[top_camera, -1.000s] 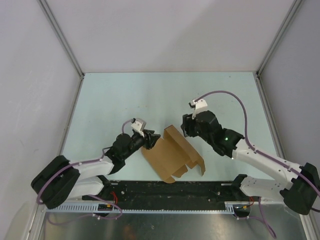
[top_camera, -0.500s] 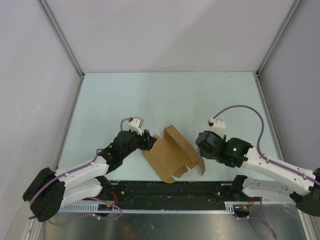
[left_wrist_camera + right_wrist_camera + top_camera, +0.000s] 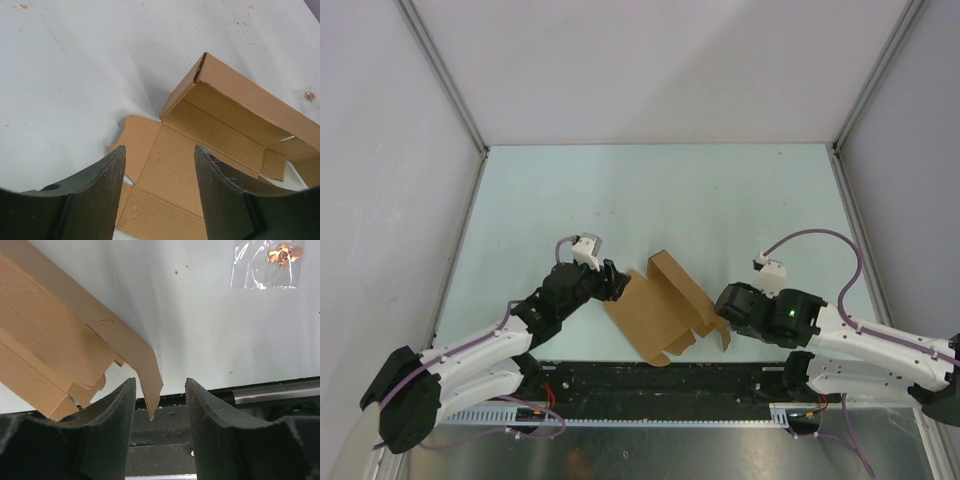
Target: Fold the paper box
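The paper box (image 3: 665,307) is a brown die-cut cardboard piece, partly folded, lying near the table's front edge between the arms. Its far wall stands up and a flap (image 3: 722,335) sticks out at the right. My left gripper (image 3: 616,283) is open at the box's left edge, its jaws over the flat base panel (image 3: 165,165). My right gripper (image 3: 720,315) is open beside the right end, and the pointed flap tip (image 3: 150,390) hangs between its jaws. Neither gripper holds anything.
The pale green table (image 3: 650,200) is walled by grey panels on three sides. A black rail (image 3: 660,385) runs along the front edge just in front of the box. A taped patch with a coppery bit (image 3: 270,262) lies on the table in the right wrist view.
My right arm has swung from behind the box down and toward the front edge, ending at the box's right flap. My left gripper has shifted slightly along the box's left edge. The box has stayed put.
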Motion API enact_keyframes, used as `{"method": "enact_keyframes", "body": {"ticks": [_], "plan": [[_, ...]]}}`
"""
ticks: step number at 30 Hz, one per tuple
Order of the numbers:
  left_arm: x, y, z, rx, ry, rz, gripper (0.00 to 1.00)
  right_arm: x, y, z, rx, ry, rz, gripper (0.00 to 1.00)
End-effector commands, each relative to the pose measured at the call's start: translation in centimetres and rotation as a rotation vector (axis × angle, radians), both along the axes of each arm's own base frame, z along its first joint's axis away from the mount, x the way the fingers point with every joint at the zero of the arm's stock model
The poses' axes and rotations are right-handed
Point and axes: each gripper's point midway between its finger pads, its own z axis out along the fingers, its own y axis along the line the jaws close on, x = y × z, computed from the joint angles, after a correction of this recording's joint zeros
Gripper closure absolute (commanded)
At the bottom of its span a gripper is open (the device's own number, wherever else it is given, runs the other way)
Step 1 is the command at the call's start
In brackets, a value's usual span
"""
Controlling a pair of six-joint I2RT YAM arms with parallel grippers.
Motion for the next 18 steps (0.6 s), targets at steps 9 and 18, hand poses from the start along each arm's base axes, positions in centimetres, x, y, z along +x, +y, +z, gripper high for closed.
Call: {"method": "enact_keyframes", "body": {"ticks": [9, 18], "plan": [[0.2, 0.1, 0.0, 0.008, -0.010, 0.012, 0.37, 0.7, 2.0, -2.6, 0.031, 0.016, 0.027, 0.48], [0.2, 0.2, -0.2, 0.016, -0.011, 0.013, 0.37, 0.7, 1.8, -4.0, 0.003, 0.041, 0.039, 0.69]]}}
